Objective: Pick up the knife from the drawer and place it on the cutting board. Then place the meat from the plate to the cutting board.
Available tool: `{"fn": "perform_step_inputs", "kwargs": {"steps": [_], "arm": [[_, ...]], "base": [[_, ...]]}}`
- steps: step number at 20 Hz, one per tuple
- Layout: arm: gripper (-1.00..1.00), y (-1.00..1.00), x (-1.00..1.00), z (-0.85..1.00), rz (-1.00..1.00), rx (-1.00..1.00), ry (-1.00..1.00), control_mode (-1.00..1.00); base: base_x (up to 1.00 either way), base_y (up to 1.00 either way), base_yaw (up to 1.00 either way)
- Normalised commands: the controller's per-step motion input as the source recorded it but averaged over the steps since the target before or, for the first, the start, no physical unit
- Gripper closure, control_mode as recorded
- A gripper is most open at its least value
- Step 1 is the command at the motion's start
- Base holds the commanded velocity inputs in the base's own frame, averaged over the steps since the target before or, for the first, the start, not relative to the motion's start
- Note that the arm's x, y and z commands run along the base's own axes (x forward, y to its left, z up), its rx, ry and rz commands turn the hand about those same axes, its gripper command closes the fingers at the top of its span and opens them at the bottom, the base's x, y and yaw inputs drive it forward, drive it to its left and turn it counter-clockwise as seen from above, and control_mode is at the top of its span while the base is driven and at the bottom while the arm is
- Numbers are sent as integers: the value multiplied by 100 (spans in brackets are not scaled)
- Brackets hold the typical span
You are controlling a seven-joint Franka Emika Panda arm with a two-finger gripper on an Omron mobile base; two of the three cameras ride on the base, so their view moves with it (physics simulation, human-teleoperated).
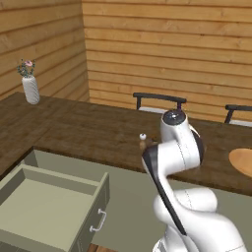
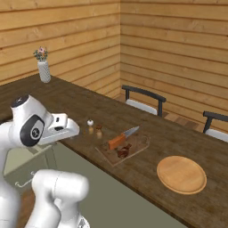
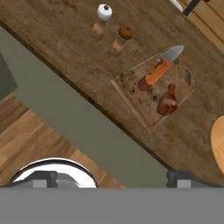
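The knife [image 3: 155,74], with a grey blade and an orange handle, lies across the dark cutting board [image 3: 140,107] on the counter. The meat [image 3: 167,101], a small reddish-brown lump, rests on the board beside it. The right base view shows the same knife [image 2: 121,139], meat [image 2: 124,151] and board [image 2: 141,143]. The tan plate [image 2: 181,174] lies bare to the right of the board. The drawer [image 1: 93,209] stands pulled out, its inside bare. My gripper [image 3: 113,179] hangs open and holds nothing, high above the counter's front edge and well back from the board.
Two small wooden shakers [image 3: 102,19] [image 3: 121,39] stand on the counter left of the board. A vase with flowers [image 1: 30,86] sits at the far left corner. Dark chairs [image 2: 142,100] stand behind the counter. The open drawer juts out below the counter's front edge.
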Motion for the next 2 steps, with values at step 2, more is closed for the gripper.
{"fn": "perform_step_inputs", "kwargs": {"steps": [2], "arm": [[-100, 0, 0, 0, 0, 0, 0, -100]], "base": [[0, 0, 0]]}}
